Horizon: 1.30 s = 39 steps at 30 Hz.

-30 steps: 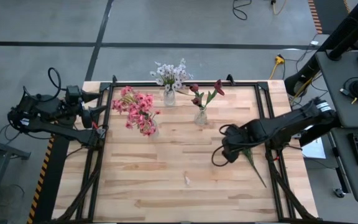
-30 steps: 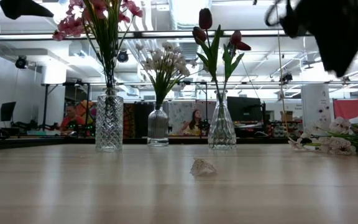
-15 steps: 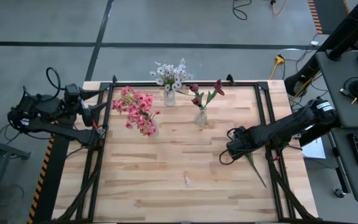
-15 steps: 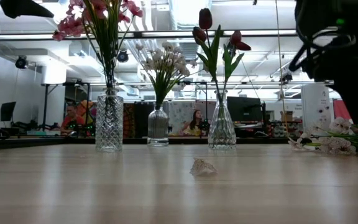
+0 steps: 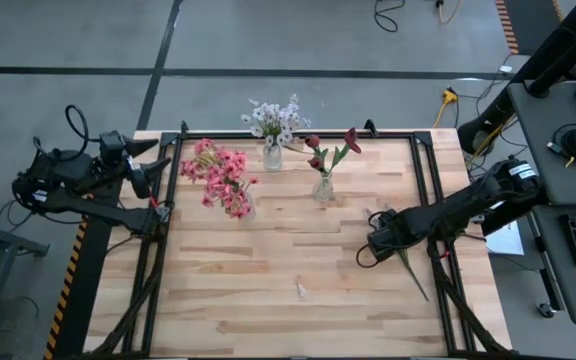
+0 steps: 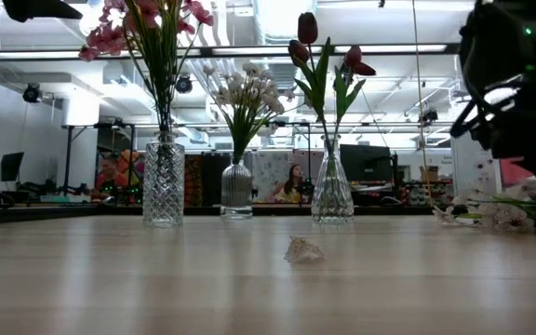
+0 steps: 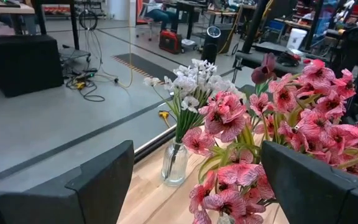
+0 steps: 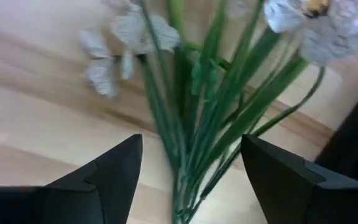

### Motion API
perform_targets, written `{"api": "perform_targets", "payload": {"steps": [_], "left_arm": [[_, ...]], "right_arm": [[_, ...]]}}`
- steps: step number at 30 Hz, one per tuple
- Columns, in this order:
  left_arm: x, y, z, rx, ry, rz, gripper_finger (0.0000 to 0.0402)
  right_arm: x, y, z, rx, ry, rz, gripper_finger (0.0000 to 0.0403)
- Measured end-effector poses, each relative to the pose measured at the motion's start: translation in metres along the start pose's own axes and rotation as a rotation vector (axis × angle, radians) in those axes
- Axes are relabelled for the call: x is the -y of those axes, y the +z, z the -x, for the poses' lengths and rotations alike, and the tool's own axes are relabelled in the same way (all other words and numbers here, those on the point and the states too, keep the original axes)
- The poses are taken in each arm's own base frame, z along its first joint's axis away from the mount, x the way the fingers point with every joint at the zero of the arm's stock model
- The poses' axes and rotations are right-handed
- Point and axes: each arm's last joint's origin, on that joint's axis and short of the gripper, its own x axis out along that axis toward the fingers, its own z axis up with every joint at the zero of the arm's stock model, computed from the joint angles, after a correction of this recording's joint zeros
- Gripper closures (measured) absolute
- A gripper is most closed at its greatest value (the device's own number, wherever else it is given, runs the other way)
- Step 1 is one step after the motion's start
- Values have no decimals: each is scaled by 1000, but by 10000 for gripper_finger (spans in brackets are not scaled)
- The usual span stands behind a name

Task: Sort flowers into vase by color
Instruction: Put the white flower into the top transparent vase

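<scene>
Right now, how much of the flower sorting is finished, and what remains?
Mostly done: pink blossoms, white blossoms and dark red tulip-like blooms each stand in their own clear glass vase. In hand: the right gripper, open, hangs over a white-flowered green stem lying at the wooden table's right edge, not yet gripped. Left: grasp it and put it with the white blossoms. The left gripper waits, open, off the table's left side.

From above, the right tool [image 5: 380, 238] hides the white flower stem's [image 5: 413, 275] blossoms beneath it.
</scene>
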Motion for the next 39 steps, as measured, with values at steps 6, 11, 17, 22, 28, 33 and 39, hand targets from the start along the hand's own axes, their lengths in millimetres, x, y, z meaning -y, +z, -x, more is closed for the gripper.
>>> {"api": "perform_targets", "payload": {"steps": [6, 11, 17, 22, 28, 33, 39], "left_arm": [[0, 1, 0, 6, -2, 6, 70], [1, 3, 0, 24, -9, 24, 70], [2, 5, 0, 42, -6, 36, 70], [2, 5, 0, 44, -7, 55, 70], [4, 20, 3, 141, -44, 141, 71], [10, 48, 8, 203, -56, 91, 81], [37, 82, -3, 182, -102, 6, 92]], "right_arm": [[4, -4, -8, -2, -13, -27, 152], [0, -3, -10, 11, 30, -30, 194], [-2, -2, -18, 27, 94, -30, 269], [-4, -2, -19, 31, 114, -17, 322], [-11, -1, -8, 48, 155, 54, 373], [-19, 1, 8, 62, 201, 120, 389], [-31, 1, 40, 109, 300, 220, 384]]}}
